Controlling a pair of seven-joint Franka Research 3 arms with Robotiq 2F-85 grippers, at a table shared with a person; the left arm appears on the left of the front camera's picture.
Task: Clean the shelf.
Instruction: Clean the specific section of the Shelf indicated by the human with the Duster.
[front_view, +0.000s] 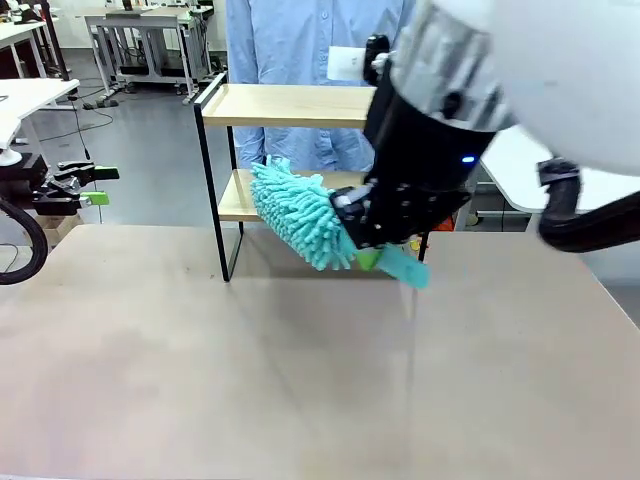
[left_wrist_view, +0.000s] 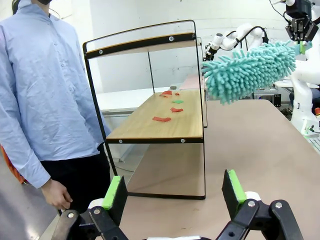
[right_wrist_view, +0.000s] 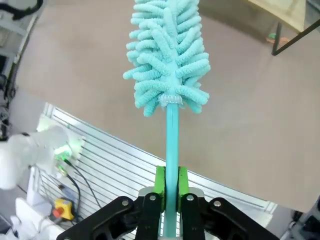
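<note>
So the shelf (front_view: 290, 105) sits upper middle of the front view, with red and green scraps (left_wrist_view: 161, 119) on its lower board. Mid-frame, just in front, the right gripper (front_view: 365, 255) is clamped on a fluffy teal duster (front_view: 295, 215). Over at the left edge, the left gripper (front_view: 85, 185) is wide open.

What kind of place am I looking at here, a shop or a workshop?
Most likely a robotics lab: a white robot arm holds a teal duster near a small shelf on a table, and plain work tables stand behind.
</note>
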